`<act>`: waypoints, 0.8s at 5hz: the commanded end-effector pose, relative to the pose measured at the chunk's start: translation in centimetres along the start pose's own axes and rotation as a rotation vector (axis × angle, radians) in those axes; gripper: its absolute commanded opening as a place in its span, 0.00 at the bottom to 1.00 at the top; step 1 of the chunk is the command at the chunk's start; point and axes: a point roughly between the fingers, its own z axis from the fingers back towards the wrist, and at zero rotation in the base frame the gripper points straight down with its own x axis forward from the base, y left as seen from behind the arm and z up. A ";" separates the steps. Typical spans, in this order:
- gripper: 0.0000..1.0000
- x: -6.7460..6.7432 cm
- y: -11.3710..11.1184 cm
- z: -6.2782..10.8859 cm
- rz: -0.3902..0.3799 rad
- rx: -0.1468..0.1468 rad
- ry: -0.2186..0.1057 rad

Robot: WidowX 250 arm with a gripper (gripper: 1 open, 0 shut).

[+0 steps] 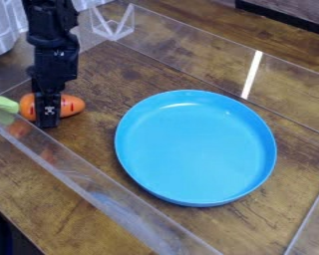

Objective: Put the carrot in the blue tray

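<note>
The carrot lies on its side on the wooden table, left of the blue tray, with its green top pointing left. My gripper comes straight down on the carrot's middle, its black fingers straddling the orange body. The near finger hides where the pads meet the carrot, so whether they press on it does not show. The blue tray has nothing in it and lies about half a carrot's length to the right of the carrot.
A clear plastic wall runs along the table's front left, close to the carrot. At the back left are a white object and a clear stand. A bright light streak lies on the wood behind the tray.
</note>
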 end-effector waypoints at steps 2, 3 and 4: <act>0.00 -0.2 0.4 0.9 0.026 0.015 -0.008; 0.00 0.0 0.4 1.3 0.026 0.020 -0.009; 0.00 0.2 0.3 1.8 0.026 0.027 -0.011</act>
